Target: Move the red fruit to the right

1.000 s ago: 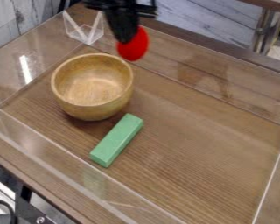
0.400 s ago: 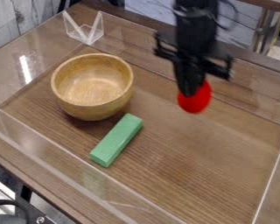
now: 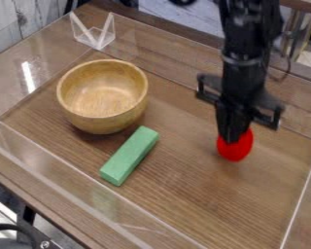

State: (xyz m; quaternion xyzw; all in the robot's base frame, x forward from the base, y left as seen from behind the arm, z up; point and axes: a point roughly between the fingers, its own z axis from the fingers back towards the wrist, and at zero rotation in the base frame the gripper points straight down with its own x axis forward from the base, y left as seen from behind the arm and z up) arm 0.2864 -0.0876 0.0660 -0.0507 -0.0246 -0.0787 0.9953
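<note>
The red fruit is a small bright red rounded toy at the right side of the wooden table, low over or touching the surface; I cannot tell which. My gripper points straight down onto its top and is shut on it, the black fingers hiding the leafy end. The black arm rises from there to the top edge of the view.
A wooden bowl stands at the left. A green rectangular block lies in front of it, left of the fruit. A clear plastic wall borders the table on the right and front. A clear folded stand sits at the back left.
The gripper has carried the red fruit from behind the bowl across to the right and downward, close to the table surface.
</note>
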